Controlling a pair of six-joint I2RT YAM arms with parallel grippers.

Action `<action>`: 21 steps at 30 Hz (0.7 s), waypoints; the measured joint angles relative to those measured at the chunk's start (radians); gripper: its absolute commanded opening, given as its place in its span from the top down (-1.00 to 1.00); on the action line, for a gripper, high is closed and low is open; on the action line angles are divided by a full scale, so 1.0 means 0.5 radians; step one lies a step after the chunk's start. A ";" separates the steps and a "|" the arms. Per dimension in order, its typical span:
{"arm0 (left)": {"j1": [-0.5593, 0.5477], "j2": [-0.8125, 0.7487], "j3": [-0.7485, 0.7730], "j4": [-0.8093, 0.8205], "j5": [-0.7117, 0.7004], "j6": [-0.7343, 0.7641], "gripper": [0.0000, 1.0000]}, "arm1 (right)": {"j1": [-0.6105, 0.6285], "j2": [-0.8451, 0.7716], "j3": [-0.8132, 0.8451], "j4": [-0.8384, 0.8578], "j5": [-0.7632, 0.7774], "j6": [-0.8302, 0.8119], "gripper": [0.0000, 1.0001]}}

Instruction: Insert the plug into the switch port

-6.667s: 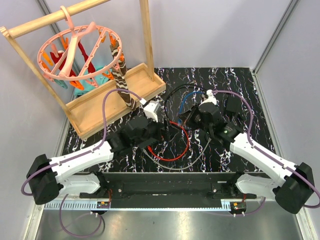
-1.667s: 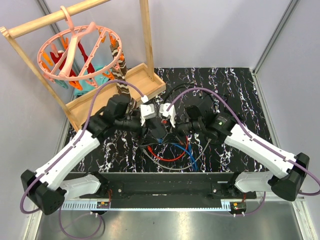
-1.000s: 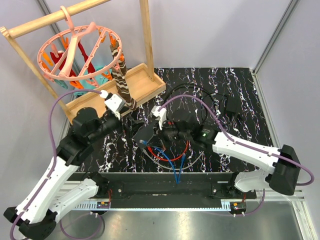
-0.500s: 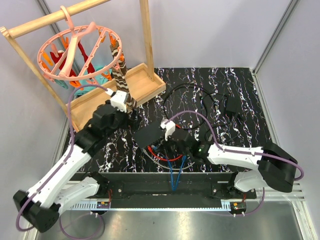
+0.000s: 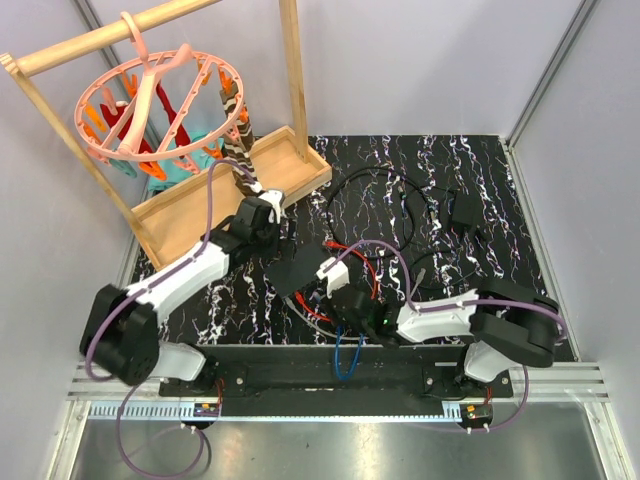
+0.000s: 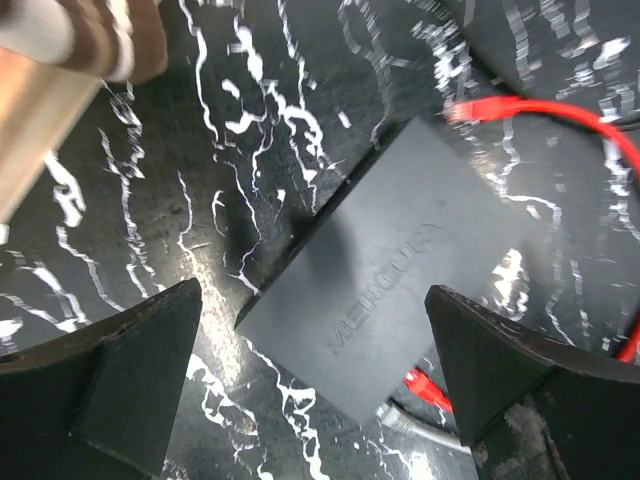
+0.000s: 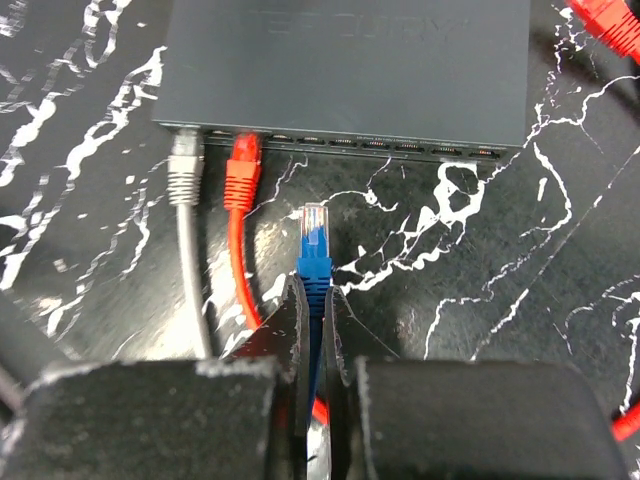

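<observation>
The switch [image 5: 298, 272] is a flat matte black box lying on the marbled table. Its port row [image 7: 380, 146] faces my right gripper, with a grey plug [image 7: 186, 168] and a red plug [image 7: 242, 165] seated at the left end. My right gripper [image 7: 315, 295] is shut on the blue plug [image 7: 316, 238], whose clear tip points at the ports a short gap away. In the top view this gripper [image 5: 338, 292] sits low, just in front of the switch. My left gripper [image 6: 312, 290] is wide open and empty above the switch [image 6: 385, 290], at its far left side [image 5: 268, 240].
A wooden rack tray [image 5: 200, 205] with a pink peg hanger [image 5: 160, 95] stands at the back left, close to my left arm. Red [image 5: 375, 262], black and grey cables loop behind and right of the switch. A small black adapter block [image 5: 465, 210] lies back right.
My right gripper has drawn back toward the near edge with the blue plug, lined up with the ports. My left gripper has moved right, above the switch's far side.
</observation>
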 measured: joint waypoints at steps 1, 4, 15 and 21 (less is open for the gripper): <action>0.012 0.059 0.011 -0.002 0.018 -0.008 -0.98 | 0.011 0.040 0.002 0.037 0.029 -0.008 1.00; 0.038 0.197 0.037 0.000 0.064 -0.021 -0.97 | 0.032 0.143 0.008 0.135 0.101 -0.014 1.00; 0.056 0.486 0.091 0.034 0.204 -0.026 -0.96 | 0.038 0.391 0.105 0.333 0.195 -0.010 1.00; 0.056 0.541 0.097 0.037 0.220 -0.047 -0.94 | 0.046 0.449 0.154 0.374 0.211 -0.008 1.00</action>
